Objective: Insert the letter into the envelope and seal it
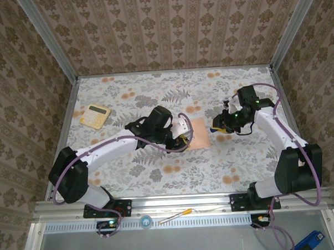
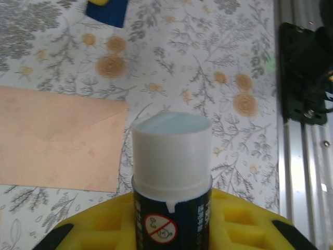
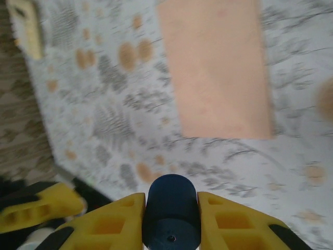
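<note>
Lengthwise near-to-far on the floral table point(image 1: 158, 175), the salmon envelope point(image 1: 199, 133), flat.

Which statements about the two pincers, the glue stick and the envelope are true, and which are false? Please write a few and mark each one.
1. The left pincer holds a glue stick whose top is uncovered. True.
2. The right pincer is empty. False: it is shut on a dark blue cap.
3. The envelope lies flat on the table, between the two pincers. True.
4. The yellow calculator rests on top of the envelope. False: it lies apart from the envelope, towards the far left part of the table.
</note>
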`<state>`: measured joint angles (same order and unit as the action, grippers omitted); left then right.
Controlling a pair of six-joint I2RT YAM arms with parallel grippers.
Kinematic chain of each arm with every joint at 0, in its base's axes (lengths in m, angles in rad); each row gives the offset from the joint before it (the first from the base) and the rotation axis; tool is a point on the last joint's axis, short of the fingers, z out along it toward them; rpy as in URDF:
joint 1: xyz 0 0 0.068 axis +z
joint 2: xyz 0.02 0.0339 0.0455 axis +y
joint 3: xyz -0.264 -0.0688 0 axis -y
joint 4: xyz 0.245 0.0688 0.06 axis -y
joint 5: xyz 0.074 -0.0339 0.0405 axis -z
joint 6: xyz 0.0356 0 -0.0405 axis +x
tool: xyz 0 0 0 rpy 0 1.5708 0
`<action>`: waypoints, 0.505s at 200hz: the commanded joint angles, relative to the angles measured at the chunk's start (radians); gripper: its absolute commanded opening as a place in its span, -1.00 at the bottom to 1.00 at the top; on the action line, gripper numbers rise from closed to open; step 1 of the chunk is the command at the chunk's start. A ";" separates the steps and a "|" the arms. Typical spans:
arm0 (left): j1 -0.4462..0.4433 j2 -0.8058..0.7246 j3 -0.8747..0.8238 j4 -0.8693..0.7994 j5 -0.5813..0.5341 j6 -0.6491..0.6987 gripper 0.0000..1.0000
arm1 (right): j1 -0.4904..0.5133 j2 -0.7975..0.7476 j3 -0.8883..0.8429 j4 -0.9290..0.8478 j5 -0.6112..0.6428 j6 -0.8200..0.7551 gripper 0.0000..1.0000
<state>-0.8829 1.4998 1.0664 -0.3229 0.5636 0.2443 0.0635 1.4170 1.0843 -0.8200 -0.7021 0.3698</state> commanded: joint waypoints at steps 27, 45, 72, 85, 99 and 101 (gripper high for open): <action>-0.027 0.041 0.080 -0.162 0.116 0.099 -1.00 | -0.002 -0.018 -0.002 -0.008 -0.294 0.018 -0.47; -0.032 0.063 0.101 -0.188 0.119 0.101 -1.00 | -0.002 -0.018 -0.011 -0.013 -0.316 0.015 -0.47; -0.033 0.090 0.127 -0.217 0.113 0.102 -1.00 | 0.001 -0.018 -0.024 0.000 -0.360 0.024 -0.47; -0.036 0.099 0.137 -0.227 0.112 0.105 -1.00 | 0.005 -0.018 -0.022 -0.019 -0.358 0.016 -0.47; -0.036 0.108 0.148 -0.235 0.107 0.108 -1.00 | 0.013 -0.018 -0.025 -0.034 -0.352 0.007 -0.47; -0.035 0.109 0.149 -0.235 0.107 0.110 -1.00 | 0.013 -0.018 -0.026 -0.035 -0.351 0.005 -0.47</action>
<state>-0.9096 1.5925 1.1706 -0.5098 0.6441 0.3164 0.0643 1.4162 1.0714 -0.8192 -1.0035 0.3737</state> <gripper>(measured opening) 0.256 0.268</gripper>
